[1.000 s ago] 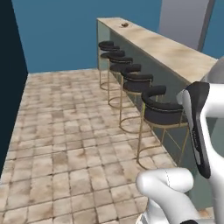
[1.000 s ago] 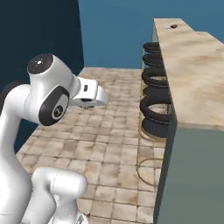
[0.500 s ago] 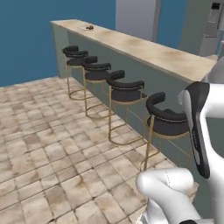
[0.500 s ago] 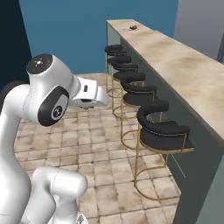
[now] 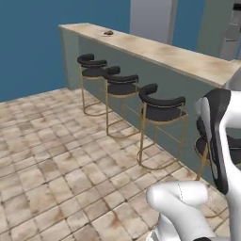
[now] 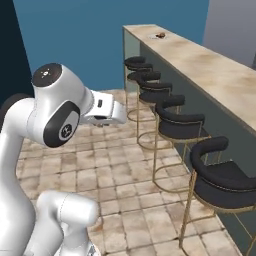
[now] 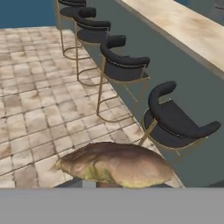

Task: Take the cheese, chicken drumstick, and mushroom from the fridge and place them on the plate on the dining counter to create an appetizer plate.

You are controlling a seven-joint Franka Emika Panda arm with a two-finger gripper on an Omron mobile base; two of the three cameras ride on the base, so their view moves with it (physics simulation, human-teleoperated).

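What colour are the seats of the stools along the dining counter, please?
Black, on gold legs; the stools show best in the right base view.

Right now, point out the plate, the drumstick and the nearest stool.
plate (image 6: 159, 36): right base view, rim, far counter end.
chicken drumstick (image 7: 116, 164): hand view, its middle.
nearest stool (image 7: 177, 120): hand view, seat.

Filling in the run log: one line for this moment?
gripper: shut on chicken drumstick | plate: far end of dining counter

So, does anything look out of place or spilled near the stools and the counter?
Nothing stands out. The stools stand upright in a row along the dining counter, the tiled floor shows no spill, and the gripper holds a brown lumpy piece.
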